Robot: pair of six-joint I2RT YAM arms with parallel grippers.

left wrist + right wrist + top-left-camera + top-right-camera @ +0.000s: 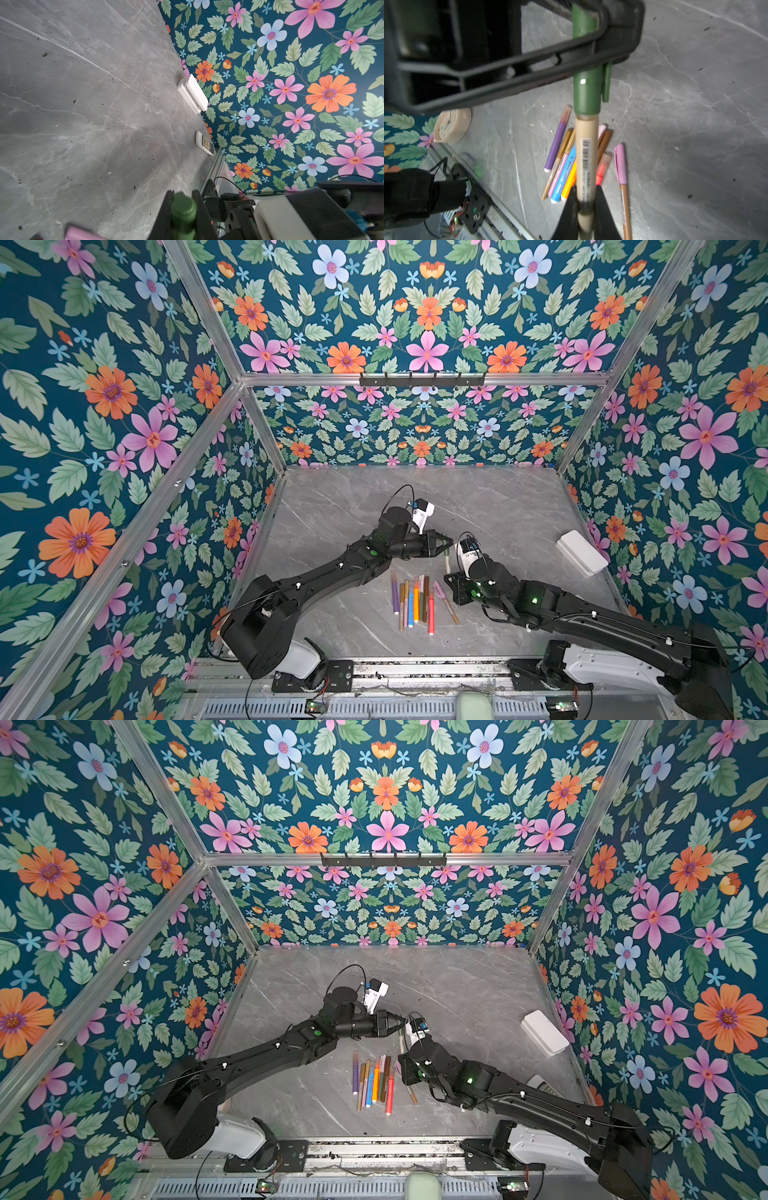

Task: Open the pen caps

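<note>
Marble top (498, 510): left pincer (446, 546), right pincer (586, 197) nipping one pen (586, 145); perhaps nine pens (415, 601) loose.

- A grey marble-patterned tabletop (498, 506) fills the lower middle of both top views, dotted with dark specks.
- A white box (582, 552) lies at the tabletop's right edge, against the wall.
- A white remote control (204, 143) lies near the box, along the same wall.
- A round beige clock (452, 125) sits beside the wallpaper.
- Floral wallpaper (428, 323) covers every wall.
- A black hook rail (422, 381) hangs on the aluminium crossbar (291, 379), upper middle.
- A pale green rounded object (473, 705) shows at the bottom edge.
</note>
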